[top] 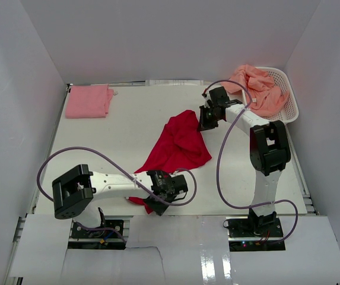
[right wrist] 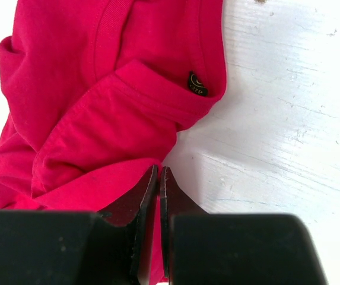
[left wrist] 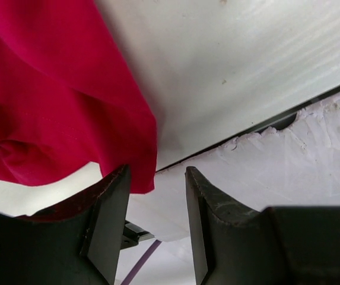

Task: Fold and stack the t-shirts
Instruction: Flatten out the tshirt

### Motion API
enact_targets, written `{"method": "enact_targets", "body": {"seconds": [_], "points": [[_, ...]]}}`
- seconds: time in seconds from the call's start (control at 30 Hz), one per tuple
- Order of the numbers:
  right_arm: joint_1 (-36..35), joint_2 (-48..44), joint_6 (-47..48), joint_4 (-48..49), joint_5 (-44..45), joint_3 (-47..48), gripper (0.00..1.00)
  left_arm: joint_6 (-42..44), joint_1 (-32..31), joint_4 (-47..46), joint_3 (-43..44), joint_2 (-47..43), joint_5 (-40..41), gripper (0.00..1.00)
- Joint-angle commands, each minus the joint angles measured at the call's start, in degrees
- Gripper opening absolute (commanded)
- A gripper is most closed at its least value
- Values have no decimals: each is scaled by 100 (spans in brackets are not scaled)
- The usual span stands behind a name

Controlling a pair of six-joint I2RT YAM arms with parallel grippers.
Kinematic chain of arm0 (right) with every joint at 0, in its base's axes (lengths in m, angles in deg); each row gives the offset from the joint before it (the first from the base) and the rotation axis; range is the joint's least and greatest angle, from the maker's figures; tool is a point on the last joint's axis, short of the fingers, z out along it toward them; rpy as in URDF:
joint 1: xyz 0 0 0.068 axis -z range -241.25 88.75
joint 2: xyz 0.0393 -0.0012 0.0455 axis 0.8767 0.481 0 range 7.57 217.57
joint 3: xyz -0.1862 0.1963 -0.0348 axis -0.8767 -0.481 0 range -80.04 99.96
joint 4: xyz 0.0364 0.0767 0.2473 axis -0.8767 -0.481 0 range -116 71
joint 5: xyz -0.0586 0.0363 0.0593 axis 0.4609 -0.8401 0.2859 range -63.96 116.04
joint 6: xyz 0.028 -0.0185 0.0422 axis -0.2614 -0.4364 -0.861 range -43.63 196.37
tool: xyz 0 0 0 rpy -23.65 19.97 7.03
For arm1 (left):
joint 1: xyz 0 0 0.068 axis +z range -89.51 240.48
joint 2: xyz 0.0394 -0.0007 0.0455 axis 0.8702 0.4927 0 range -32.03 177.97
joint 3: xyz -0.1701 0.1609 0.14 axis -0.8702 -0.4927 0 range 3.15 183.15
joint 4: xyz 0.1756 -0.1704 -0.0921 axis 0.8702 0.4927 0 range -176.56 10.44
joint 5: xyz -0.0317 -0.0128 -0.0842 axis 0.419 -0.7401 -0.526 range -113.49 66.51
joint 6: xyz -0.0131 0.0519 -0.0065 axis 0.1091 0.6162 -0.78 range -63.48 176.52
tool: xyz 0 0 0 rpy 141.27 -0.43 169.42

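Pinching red t-shirt (top: 178,145) edge, right end effector (right wrist: 159,170) (left end effector (left wrist: 156,172) agape)

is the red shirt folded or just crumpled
Crumpled, not folded. The red shirt lies in an uneven, creased heap with no neat edges, unlike the pink shirt folded flat at the far left.

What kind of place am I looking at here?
Probably a robotics lab test cell: white panel walls box in the table, with two robot arms bolted at its edge and a red t-shirt between them.
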Motion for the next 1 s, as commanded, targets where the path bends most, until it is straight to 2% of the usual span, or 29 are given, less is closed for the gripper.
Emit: {"method": "enact_targets", "body": {"seconds": [0.0, 0.2, 0.3, 0.5, 0.7, 0.83, 0.97], "points": [[26, -294, 84, 29, -32, -41, 8, 92, 136, -159, -27, -261, -93, 53], [52, -303, 101, 29, -32, -85, 8, 206, 267, -238, -45, -121, -295, 54], [52, -329, 119, 29, -24, -103, 8, 320, 592, -388, -158, -103, -725, 54], [96, -391, 137, 21, -32, -173, 8, 452, 716, -423, -177, 98, -1095, 56], [123, -479, 145, 38, -50, -217, 8, 496, 830, -467, -229, 292, -1306, 63], [131, -531, 154, 29, -50, -261, 8, 531, 927, -493, -256, 362, -1429, 62], [149, -549, 172, 29, -50, -279, 8, 584, 1041, -528, -264, 389, -1543, 54]]}}
